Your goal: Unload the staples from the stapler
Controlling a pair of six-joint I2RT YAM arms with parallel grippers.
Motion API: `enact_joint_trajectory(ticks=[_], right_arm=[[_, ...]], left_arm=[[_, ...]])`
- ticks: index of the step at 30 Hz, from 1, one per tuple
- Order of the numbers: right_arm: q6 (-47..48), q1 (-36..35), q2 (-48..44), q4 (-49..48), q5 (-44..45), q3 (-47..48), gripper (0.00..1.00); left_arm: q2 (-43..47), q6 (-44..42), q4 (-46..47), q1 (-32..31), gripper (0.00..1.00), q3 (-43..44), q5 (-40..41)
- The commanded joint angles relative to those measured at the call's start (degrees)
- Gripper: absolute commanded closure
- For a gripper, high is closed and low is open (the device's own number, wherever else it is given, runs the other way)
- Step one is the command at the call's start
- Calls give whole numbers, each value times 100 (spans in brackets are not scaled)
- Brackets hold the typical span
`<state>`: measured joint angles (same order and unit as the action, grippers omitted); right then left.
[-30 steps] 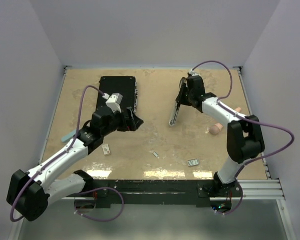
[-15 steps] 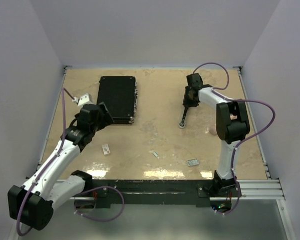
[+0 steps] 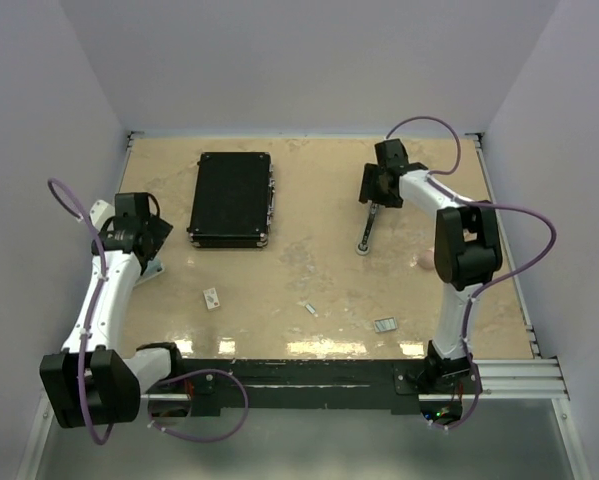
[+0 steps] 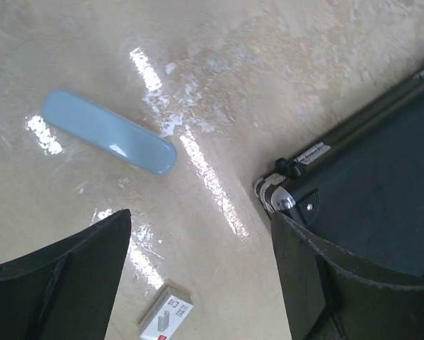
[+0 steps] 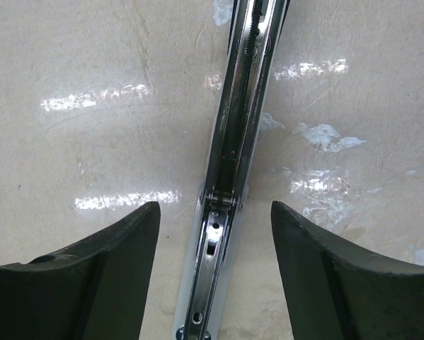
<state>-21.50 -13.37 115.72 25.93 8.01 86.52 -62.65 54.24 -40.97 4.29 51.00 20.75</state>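
The right gripper (image 5: 213, 209) hangs over the stapler (image 5: 233, 142) at the far right of the table (image 3: 309, 260). Its jaws are apart, one on each side of the bar, and touch nothing. The stapler lies flat with its channel up. That probably exposes the magazine, and no strip shows in the visible length. Loose staples (image 3: 384, 325) lie near, right of centre, well apart from the stapler. The left gripper (image 4: 197, 219) is at the left edge with its jaws apart and empty, moving in over the light-blue object.

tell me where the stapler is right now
Top view: the stapler lies on the far right of the table, beneath the right gripper, well right of the black case.
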Motion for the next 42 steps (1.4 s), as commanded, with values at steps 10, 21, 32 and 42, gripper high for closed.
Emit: enact_joint_trajectory(ticks=[10, 21, 32, 42], right_arm=[[-48, -315, -2229, -633, -792, -970, 31], [119, -1010, -2493, -1020, -1354, -1392, 32], [172, -1089, -2546, -1257, -1803, -1480, 32], [225, -1116, -2634, -1258, -1917, -1471, 32]], left_arm=[[-1090, 2600, -913, 722, 14, 779, 8], [-1776, 3813, -1141, 731, 25, 753, 386], [-2207, 3963, -816, 731, 26, 490, 447], [-2550, 3857, -948, 748, 29, 578, 526]])
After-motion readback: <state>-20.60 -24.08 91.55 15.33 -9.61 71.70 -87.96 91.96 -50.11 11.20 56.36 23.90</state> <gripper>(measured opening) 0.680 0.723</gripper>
